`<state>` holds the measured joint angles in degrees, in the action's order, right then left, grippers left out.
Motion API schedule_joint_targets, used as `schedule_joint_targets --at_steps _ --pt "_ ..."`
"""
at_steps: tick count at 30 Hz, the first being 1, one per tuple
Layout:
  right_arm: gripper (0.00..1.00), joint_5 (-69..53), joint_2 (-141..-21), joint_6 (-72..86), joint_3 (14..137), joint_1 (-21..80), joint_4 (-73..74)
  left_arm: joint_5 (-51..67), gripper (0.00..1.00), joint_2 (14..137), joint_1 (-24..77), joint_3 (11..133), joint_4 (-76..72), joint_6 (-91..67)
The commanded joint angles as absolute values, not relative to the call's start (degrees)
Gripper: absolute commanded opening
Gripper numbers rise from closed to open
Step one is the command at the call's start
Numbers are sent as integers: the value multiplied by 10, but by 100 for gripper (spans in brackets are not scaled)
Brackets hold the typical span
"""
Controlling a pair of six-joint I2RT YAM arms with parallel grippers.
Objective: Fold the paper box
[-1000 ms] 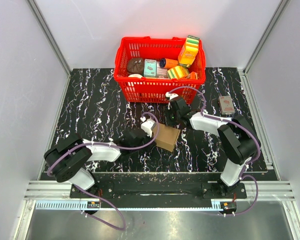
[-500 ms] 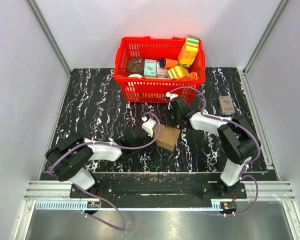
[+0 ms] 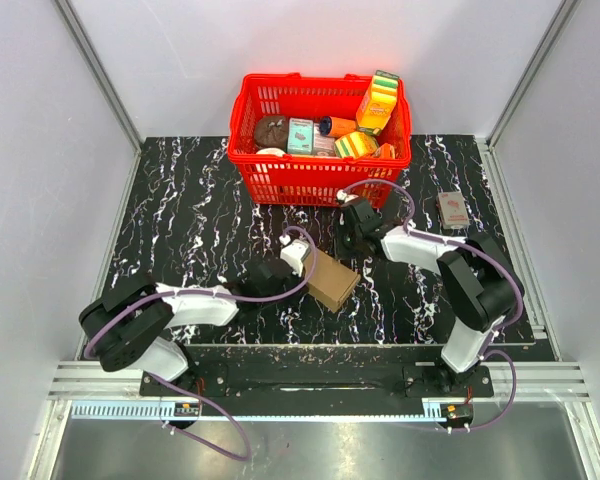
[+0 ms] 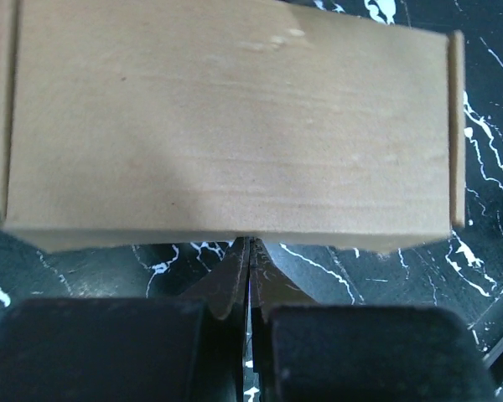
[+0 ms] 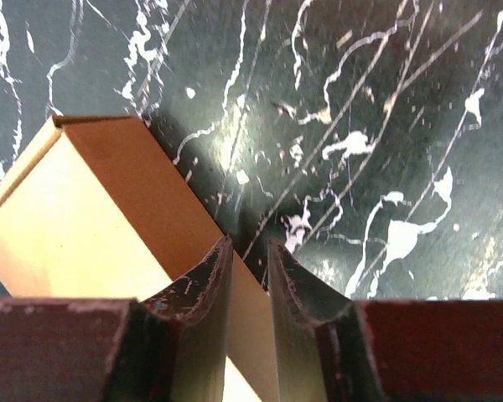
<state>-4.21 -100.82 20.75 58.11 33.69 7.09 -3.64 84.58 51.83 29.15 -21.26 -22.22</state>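
Turned slightly, the paper box (image 3: 332,279) sits on the bench (image 3: 180,220). The left end effector (image 4: 248,244) is closed at its 9 o'clock edge, and the right end effector (image 5: 250,247) is narrowly parted at 1 o'clock. Press the flaps squarely.

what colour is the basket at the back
The basket is bright red, clearest in the top external view.

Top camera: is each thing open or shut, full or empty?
paper box, folded shut, lying on the table.
left claw, shut, tips at the box's edge.
right claw, open a little, holding nothing.
red basket, packed full.
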Motion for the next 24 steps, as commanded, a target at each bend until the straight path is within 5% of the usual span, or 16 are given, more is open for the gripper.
schedule_joint_targets --at_steps 1,24 --pt "30 -62 -975 233 553 363 154 -80 0 809 519 291 -238 -211" --pt "36 36 -803 294 425 396 215 -158 0 705 525 271 -52 -267"
